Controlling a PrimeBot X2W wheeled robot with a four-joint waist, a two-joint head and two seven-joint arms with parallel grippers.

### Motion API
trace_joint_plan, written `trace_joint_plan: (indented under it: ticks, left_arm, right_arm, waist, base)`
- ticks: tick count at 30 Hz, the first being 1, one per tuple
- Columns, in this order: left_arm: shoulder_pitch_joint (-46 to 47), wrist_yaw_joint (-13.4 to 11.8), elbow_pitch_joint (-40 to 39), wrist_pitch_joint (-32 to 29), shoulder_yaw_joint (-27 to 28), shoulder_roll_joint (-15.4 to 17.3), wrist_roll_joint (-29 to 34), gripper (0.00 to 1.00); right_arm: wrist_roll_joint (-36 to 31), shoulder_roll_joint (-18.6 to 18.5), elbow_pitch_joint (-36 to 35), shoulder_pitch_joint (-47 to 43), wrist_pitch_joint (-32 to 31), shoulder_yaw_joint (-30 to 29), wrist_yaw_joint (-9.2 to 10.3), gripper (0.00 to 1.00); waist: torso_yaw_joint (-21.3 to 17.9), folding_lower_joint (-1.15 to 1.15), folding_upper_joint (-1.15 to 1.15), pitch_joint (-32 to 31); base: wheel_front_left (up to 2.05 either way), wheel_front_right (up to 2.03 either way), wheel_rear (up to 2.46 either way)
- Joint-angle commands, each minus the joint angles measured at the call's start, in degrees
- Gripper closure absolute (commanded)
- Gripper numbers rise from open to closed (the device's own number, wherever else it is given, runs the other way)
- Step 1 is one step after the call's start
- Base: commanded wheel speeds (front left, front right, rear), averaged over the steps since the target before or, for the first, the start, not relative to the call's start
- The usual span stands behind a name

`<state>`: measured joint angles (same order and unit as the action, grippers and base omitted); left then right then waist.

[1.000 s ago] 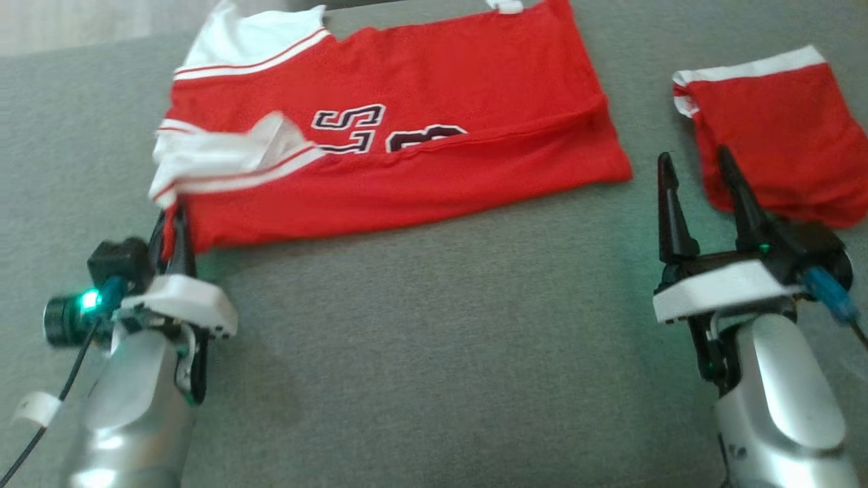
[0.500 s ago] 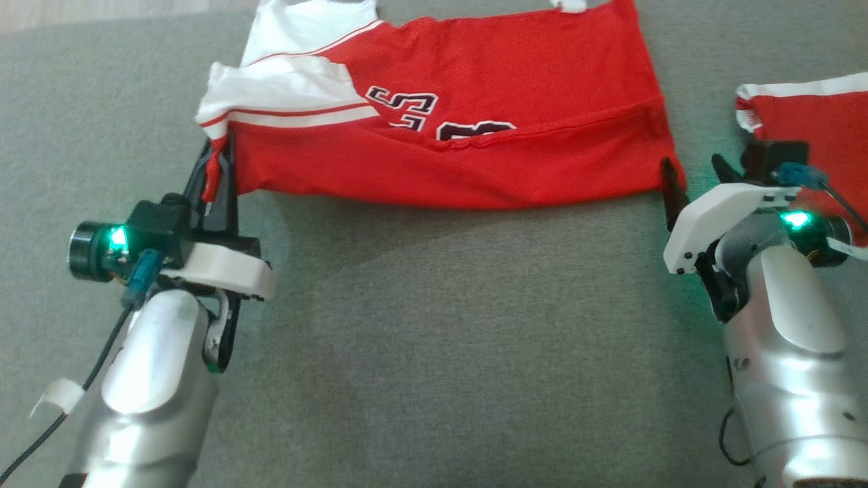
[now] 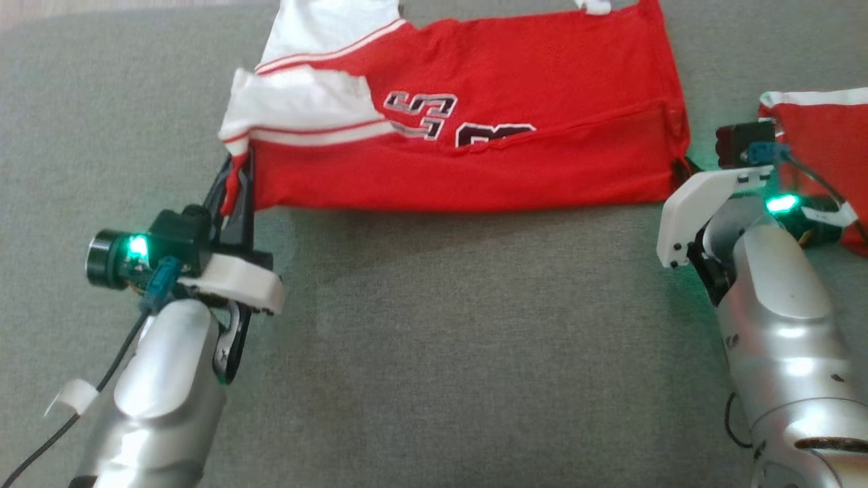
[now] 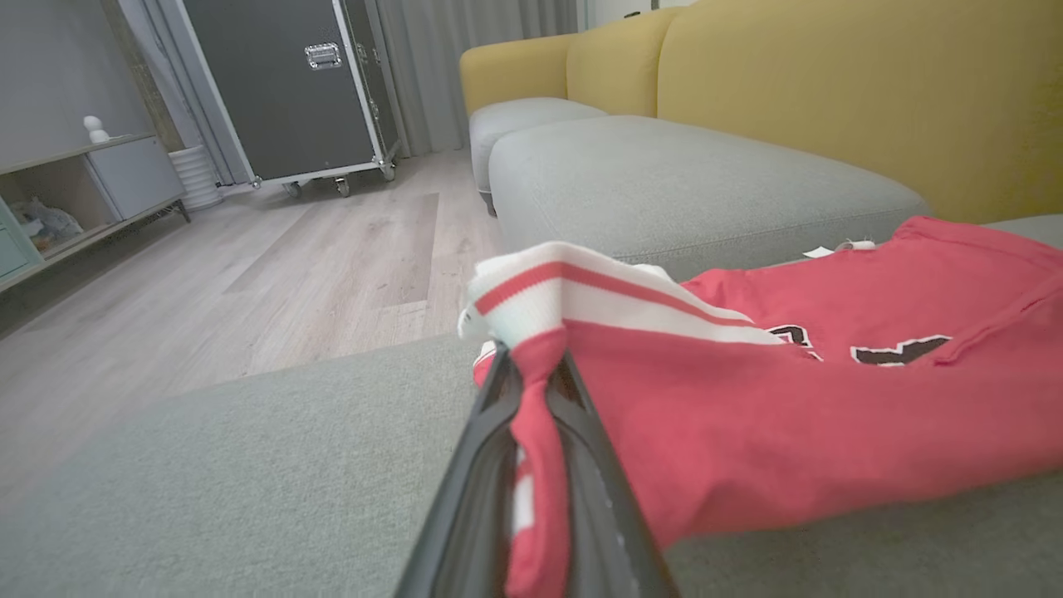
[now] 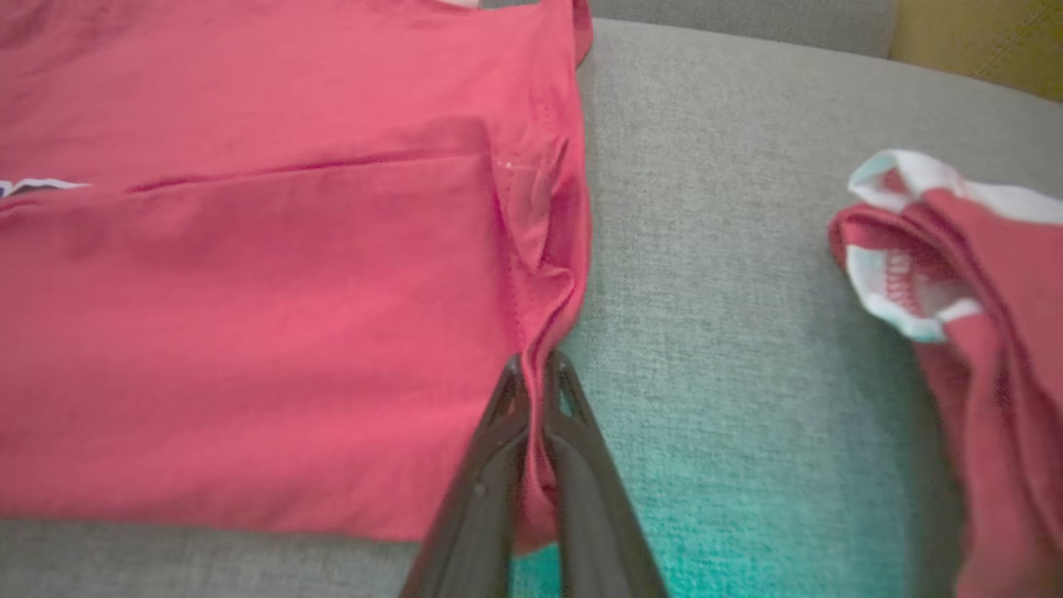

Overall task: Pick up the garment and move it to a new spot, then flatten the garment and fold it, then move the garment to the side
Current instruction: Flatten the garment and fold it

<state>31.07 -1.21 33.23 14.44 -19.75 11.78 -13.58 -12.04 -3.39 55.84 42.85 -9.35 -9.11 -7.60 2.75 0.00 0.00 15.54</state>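
Nearest to me, my left gripper point(image 4: 531, 365) was pinched shut on the near left corner of the shirt point(image 3: 475, 163). Red cloth and a bit of white trim were squeezed between its fingers, just as they had been a second before. The change was on the other side. A second earlier my right gripper point(image 5: 536, 365) had stood wide open, well off the shirt and close to the other red garment point(image 5: 980, 274). It had since come across and closed on the shirt's near right corner. In the right wrist view its fingers met with a fold of red hem bunched between them.

So I held both near corners at once. The shirt lay partly folded on the grey cushion point(image 3: 441, 339), numbers up, its near edge fairly straight between my two grips. The edge of the folded-over layer ran across the body, and the white sleeve was doubled over at the left. I judged the flattening done and the fold already begun: with both corners pinched I could carry the near edge up and over toward the far one.

The other red garment lay apart on the right, not touching the shirt. Beyond the cushion stood the yellow backrest point(image 4: 830, 83), and further off the wooden floor point(image 4: 249, 266).
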Motion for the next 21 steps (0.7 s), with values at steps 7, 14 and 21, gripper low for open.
trace_joint_plan:
  ticks: [7,14,21]
  left_arm:
    - [-2.1,0.4,1.8,0.6,2.2,3.5,-0.6,1.0]
    - [-7.8,1.1,4.0,-0.5,2.2,5.3,-1.9,1.0]
    - [-14.7,2.5,1.5,-6.2,1.5,5.4,-4.8,1.0]
  right_arm:
    - [1.3,0.1,1.0,-0.2,3.6,2.9,0.11,1.0]
    - [5.8,-0.3,0.3,-4.5,3.2,7.0,0.11,1.0]
    - [12.9,-2.7,-6.5,-13.4,-2.8,11.2,0.11,1.0]
  waist:
    - [-3.1,0.0,0.0,-5.3]
    - [-5.7,0.0,0.0,-11.7]
    - [-6.9,0.0,0.0,-15.7]
  base:
    - [0.0,0.0,0.0]
    - [0.0,0.0,0.0]
    - [0.0,0.0,0.0]
